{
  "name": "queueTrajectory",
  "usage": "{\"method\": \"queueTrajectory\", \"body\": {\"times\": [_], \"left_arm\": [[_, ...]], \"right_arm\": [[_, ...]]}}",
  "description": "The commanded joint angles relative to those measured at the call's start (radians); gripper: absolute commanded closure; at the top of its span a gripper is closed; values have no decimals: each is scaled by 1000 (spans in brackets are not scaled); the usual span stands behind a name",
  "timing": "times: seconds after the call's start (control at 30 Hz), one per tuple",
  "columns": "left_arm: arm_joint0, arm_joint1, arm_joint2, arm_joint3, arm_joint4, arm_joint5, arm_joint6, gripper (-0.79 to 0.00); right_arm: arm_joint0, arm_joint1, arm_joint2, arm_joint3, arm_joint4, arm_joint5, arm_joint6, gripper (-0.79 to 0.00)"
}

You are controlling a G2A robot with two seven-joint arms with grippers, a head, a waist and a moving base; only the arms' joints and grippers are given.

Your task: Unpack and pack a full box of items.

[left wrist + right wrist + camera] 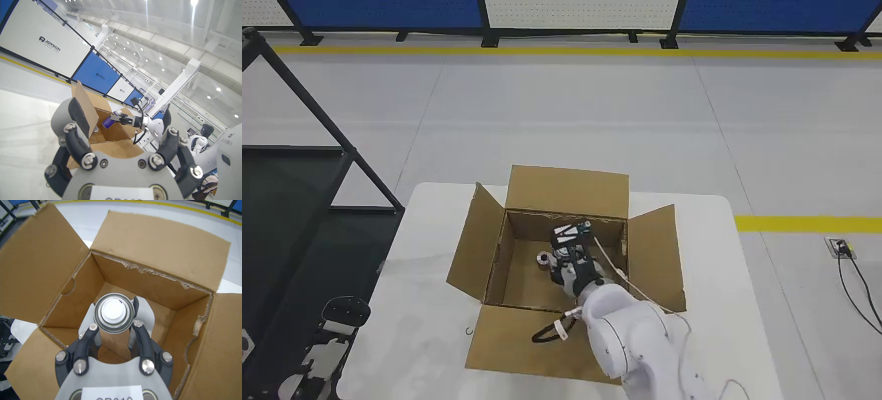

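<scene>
Right gripper has its fingers clamped tight on a spray can, holding it tilted at the open mouth of the cardboard box, flaps splayed, in the centre of the top view on the white table. Down on the box floor a small round item lies just left of that gripper. Left gripper hangs off beside the box, fingers spread wide, gripping nothing.
</scene>
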Motion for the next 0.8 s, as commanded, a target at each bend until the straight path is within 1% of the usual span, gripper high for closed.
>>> {"method": "queueTrajectory", "body": {"times": [0.0, 0.17, 0.27, 0.57, 0.6, 0.63, 0.67, 0.77], "left_arm": [[0, 0, 0, 0, 0, 0, 0, -785], [0, 0, 0, 0, 0, 0, 0, -785], [0, 0, 0, 0, 0, 0, 0, -785], [0, 0, 0, 0, 0, 0, 0, -785], [0, 0, 0, 0, 0, 0, 0, -785], [0, 0, 0, 0, 0, 0, 0, -785], [0, 0, 0, 0, 0, 0, 0, -785], [0, 0, 0, 0, 0, 0, 0, -785]], "right_arm": [[41, -10, -26, 82, 4, 10, 4, 0], [103, -31, -79, 228, -9, 28, 4, 0], [129, -42, -104, 292, -28, 40, -1, 0], [154, -59, -114, 379, -53, 43, 7, 0], [156, -60, -112, 385, -52, 39, 11, -18], [158, -61, -110, 392, -52, 37, 15, -105], [161, -63, -109, 397, -51, 35, 18, -160], [169, -67, -105, 416, -48, 27, 24, -268]]}}
